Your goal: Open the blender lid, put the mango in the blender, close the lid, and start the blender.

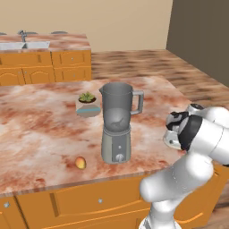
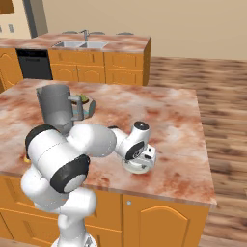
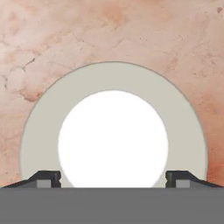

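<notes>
The gripper is pointing straight down at the blender lid, and its two dark fingertips are standing wide apart, one at each side of the lid's white centre. The jaws are open and are holding nothing; whether the tips are touching the disc cannot be told. The lid is lying flat on the marbled countertop, a pale grey ring around a bright white middle.

In the right base view, the hand is hanging low over the lid, which is resting near the counter's front edge, well apart from the blender to its left. In the left base view, the lid is showing partly behind the arm's wrist, to the right of the blender.

The blender is standing upright near the front of the island counter, its jar uncovered, handle facing right, knob facing the front. The mango is lying on the counter just left of the blender's base, close to the front edge.

Behind the blender, a small bowl with a green plant is sitting near it. Farther back, a second counter is carrying a sink.
</notes>
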